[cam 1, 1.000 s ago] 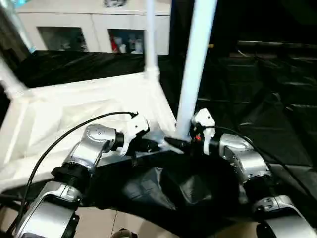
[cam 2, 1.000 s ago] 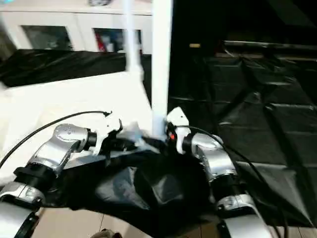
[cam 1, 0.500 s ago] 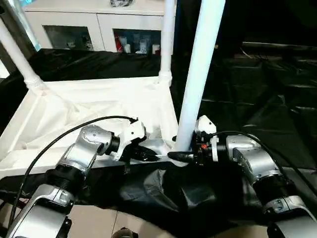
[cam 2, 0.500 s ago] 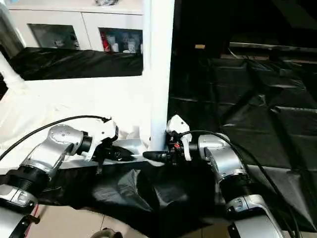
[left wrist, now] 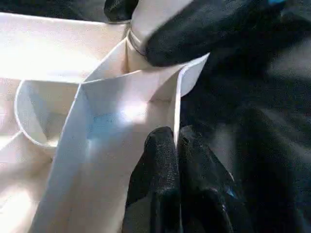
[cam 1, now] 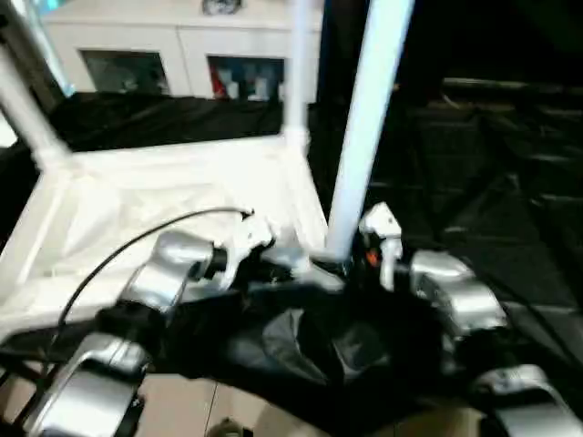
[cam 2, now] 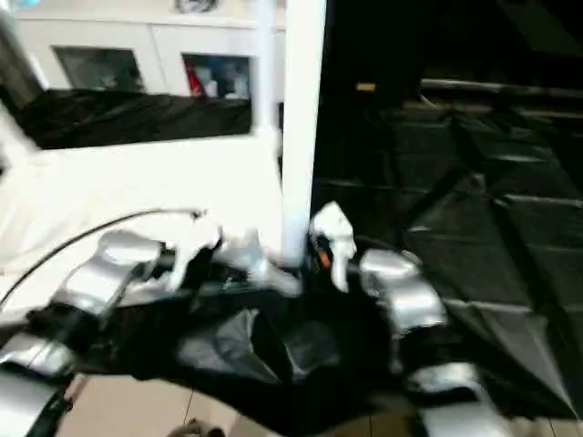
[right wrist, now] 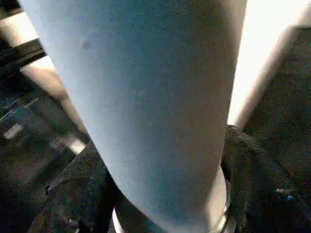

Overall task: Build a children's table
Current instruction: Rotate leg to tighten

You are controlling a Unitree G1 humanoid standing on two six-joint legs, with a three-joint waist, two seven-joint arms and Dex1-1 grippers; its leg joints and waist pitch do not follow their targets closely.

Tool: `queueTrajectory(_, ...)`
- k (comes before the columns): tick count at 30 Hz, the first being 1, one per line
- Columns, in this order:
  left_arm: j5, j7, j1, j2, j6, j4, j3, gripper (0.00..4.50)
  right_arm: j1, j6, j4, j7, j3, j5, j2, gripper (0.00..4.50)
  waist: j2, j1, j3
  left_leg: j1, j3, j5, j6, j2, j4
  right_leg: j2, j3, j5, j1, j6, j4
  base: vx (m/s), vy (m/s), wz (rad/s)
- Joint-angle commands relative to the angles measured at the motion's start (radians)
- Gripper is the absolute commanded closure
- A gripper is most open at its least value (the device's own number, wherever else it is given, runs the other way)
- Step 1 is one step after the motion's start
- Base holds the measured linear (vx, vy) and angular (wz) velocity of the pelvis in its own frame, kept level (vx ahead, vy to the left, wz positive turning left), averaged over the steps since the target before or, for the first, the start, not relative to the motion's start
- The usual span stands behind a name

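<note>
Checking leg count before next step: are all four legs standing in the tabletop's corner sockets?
No. Head view shows three upright legs: near leg, far-right leg, far-left leg; the near-left corner has none.

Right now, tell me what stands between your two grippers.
In the left eye view, the near corner of the table top with its upright leg stands between the left gripper and the right gripper.

Glossy white plastic table [cam 1: 182,196], smooth.
</note>
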Motion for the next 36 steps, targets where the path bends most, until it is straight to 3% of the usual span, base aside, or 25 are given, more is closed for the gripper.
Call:
queueTrajectory(1,-0.015,0.118,-0.067,-0.080,0.005,0.001,0.018,4.50,-0.018,0.003,0.048,-0.108,0.036,-0.002,0.111,1.88,-0.005,-0.003,-0.064,0.024,-0.016,-0.272,-0.015,0.022,-0.078,-0.054,0.039,-0.276,0.037,-0.198,-0.082,0.000,0.000,0.00)
queueTrajectory(4,-0.010,0.166,-0.083,-0.105,0.010,0.018,0.024,4.50,-0.035,0.011,0.076,-0.191,0.012,0.003,0.148,1.89,-0.004,-0.011,-0.068,0.020,-0.016,-0.251,-0.011,0.020,-0.076,-0.051,0.037,-0.215,0.041,-0.207,-0.077,0.000,0.000,0.00)
queueTrajectory(6,-0.007,0.197,-0.097,-0.139,0.003,0.034,0.028,4.50,-0.052,-0.017,0.094,-0.240,0.017,-0.009,0.204,1.89,0.002,-0.012,-0.070,0.018,-0.016,-0.227,-0.001,0.018,-0.074,-0.048,0.036,-0.153,0.043,-0.217,-0.072,0.000,0.000,0.00)
queueTrajectory(7,-0.007,0.197,-0.097,-0.140,0.002,0.034,0.027,4.50,-0.052,-0.019,0.093,-0.239,0.017,-0.008,0.206,1.33,0.001,-0.012,-0.071,0.019,-0.015,-0.225,0.001,0.018,-0.073,-0.049,0.036,-0.144,0.044,-0.220,-0.072,0.000,0.000,0.00)
queueTrajectory(10,-0.005,0.185,-0.099,-0.146,-0.008,0.035,0.023,4.50,-0.053,-0.024,0.078,-0.185,0.009,0.024,0.231,1.13,0.003,-0.011,-0.071,0.017,-0.015,-0.226,0.019,0.018,-0.073,-0.048,0.036,-0.113,0.047,-0.230,-0.070,0.000,0.000,0.00)
queueTrajectory(13,-0.004,0.153,-0.088,-0.126,-0.024,0.030,0.014,4.50,-0.050,-0.036,0.067,-0.150,0.036,-0.009,0.192,0.72,0.005,-0.011,-0.070,0.019,-0.015,-0.239,0.018,0.020,-0.074,-0.048,0.035,-0.121,0.046,-0.233,-0.071,0.000,0.000,0.00)
queueTrajectory(19,0.010,0.085,-0.063,-0.082,-0.066,0.018,-0.007,4.50,-0.002,-0.063,-0.018,0.061,0.103,-0.032,0.050,0.68,0.005,-0.006,-0.071,0.018,-0.013,-0.215,0.034,0.020,-0.069,-0.047,0.034,-0.080,0.051,-0.240,-0.068,0.000,0.000,0.00)
queueTrajectory(22,0.007,0.026,-0.044,-0.058,-0.087,-0.001,-0.022,4.50,0.035,-0.062,-0.093,0.175,0.097,-0.012,-0.052,0.68,0.003,0.004,-0.072,0.015,-0.011,-0.194,0.058,0.022,-0.065,-0.047,0.033,-0.048,0.054,-0.248,-0.064,0.000,0.000,0.00)
queueTrajectory(23,0.007,0.019,-0.042,-0.055,-0.088,-0.003,-0.025,4.50,0.043,-0.059,-0.110,0.200,0.094,-0.006,-0.076,0.68,0.008,0.009,-0.073,0.017,-0.011,-0.192,0.065,0.024,-0.062,-0.047,0.034,-0.038,0.053,-0.251,-0.062,0.000,0.000,0.00)
queueTrajectory(24,0.007,0.019,-0.042,-0.055,-0.088,-0.003,-0.025,4.50,0.043,-0.059,-0.110,0.200,0.094,-0.006,-0.076,0.68,0.004,0.011,-0.071,0.017,-0.009,-0.198,0.070,0.023,-0.062,-0.047,0.034,-0.050,0.052,-0.254,-0.065,0.000,0.000,0.00)
queueTrajectory(31,0.011,0.004,-0.041,-0.039,-0.099,0.009,-0.026,4.50,0.106,-0.012,-0.229,0.376,0.085,0.044,-0.252,0.68,-0.004,0.021,-0.068,0.021,-0.010,-0.226,0.063,0.026,-0.064,-0.049,0.036,-0.147,0.048,-0.238,-0.074,0.000,0.000,0.00)
queueTrajectory(36,0.010,-0.001,-0.037,-0.037,-0.107,0.007,-0.025,4.50,0.101,-0.014,-0.222,0.377,0.043,0.049,-0.295,0.68,-0.008,0.024,-0.068,0.016,-0.011,-0.218,0.065,0.023,-0.063,-0.051,0.034,-0.178,0.048,-0.229,-0.076,0.000,0.000,0.00)
